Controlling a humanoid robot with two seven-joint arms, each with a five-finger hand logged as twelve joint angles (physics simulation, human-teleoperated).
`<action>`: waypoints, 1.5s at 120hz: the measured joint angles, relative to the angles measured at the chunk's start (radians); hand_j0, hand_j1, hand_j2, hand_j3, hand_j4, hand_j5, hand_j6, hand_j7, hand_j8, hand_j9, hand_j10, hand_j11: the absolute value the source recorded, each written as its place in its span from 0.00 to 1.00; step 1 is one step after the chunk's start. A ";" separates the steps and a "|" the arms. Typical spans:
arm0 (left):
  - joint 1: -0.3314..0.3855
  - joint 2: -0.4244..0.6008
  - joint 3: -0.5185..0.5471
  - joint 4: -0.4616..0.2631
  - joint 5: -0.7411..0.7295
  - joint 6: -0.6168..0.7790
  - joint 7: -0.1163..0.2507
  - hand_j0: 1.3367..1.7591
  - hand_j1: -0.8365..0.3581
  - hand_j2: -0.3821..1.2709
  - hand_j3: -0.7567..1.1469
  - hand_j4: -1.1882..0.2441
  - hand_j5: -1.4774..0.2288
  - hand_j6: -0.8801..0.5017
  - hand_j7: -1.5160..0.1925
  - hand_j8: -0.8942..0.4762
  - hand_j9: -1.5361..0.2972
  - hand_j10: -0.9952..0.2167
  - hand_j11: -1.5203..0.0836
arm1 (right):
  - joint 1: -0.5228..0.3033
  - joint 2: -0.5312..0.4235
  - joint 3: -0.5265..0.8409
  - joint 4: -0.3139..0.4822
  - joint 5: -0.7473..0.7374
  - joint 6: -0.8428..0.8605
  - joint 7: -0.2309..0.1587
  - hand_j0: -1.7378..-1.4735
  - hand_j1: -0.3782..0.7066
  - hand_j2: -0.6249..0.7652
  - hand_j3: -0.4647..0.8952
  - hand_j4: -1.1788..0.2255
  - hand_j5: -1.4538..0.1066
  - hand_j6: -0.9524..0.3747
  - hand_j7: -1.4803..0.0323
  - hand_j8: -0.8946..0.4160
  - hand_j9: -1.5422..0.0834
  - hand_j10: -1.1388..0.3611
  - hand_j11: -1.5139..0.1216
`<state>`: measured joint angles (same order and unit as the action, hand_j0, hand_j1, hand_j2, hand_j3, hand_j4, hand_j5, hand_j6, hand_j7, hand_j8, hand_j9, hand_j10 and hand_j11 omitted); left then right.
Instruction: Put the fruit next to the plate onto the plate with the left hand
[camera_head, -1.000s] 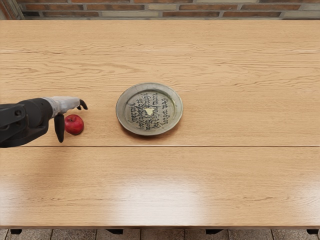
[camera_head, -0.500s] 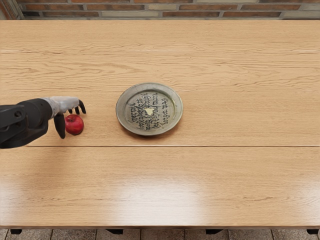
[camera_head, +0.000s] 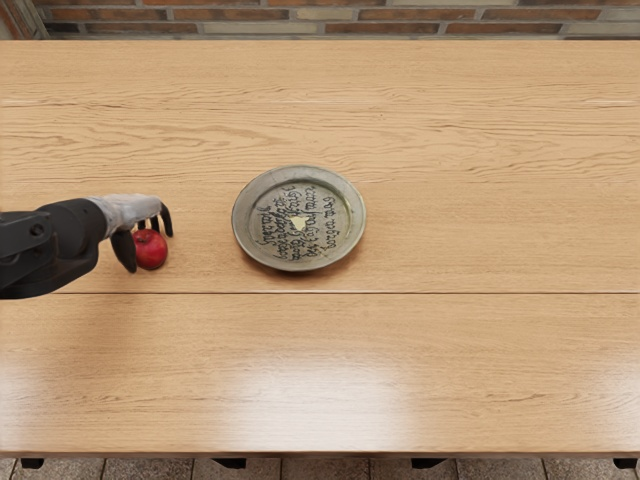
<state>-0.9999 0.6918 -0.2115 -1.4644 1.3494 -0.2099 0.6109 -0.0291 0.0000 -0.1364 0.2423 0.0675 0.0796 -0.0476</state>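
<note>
A small red apple (camera_head: 152, 249) lies on the wooden table, left of a round grey-green plate (camera_head: 299, 218) with dark lettering and a pale mark at its centre. My left hand (camera_head: 145, 232) comes in from the left edge and is curled around the apple. The dark fingers (camera_head: 163, 219) hook over its far side and the thumb (camera_head: 125, 250) presses its near left side. The apple still rests on the table. The plate holds nothing. No right arm shows.
The wooden table (camera_head: 420, 340) stretches wide to the right and toward the front edge. A brick wall (camera_head: 320, 18) runs behind its far edge.
The left hand's fingers have curled down over the apple and the thumb has drawn in against it. The apple has hardly moved.
</note>
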 joint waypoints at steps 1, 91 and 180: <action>0.001 0.000 0.000 0.000 0.000 0.000 0.000 0.76 0.53 0.29 0.40 0.51 0.51 0.30 0.54 0.31 0.51 0.44 0.57 | 0.000 0.000 0.000 0.000 0.000 0.000 0.000 0.30 0.04 0.45 0.34 0.83 0.92 0.71 0.97 0.67 0.94 0.75 0.92; 0.003 0.002 0.018 -0.003 0.005 0.002 0.001 0.74 0.50 0.31 0.40 0.47 0.33 0.37 0.34 0.36 0.32 0.25 0.36 | 0.000 0.000 0.001 0.000 0.000 -0.001 0.000 0.30 0.04 0.45 0.34 0.83 0.92 0.71 0.97 0.67 0.94 0.75 0.92; -0.030 0.010 -0.212 -0.003 -0.190 -0.013 0.000 0.74 0.41 0.45 0.40 0.52 0.21 0.45 0.25 0.44 0.24 0.18 0.27 | 0.002 0.000 0.001 0.000 0.000 0.000 0.000 0.30 0.04 0.45 0.34 0.83 0.92 0.71 0.97 0.67 0.94 0.75 0.92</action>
<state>-1.0302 0.7016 -0.4239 -1.4676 1.1593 -0.2233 0.6111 -0.0276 0.0000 -0.1350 0.2422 0.0675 0.0795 -0.0476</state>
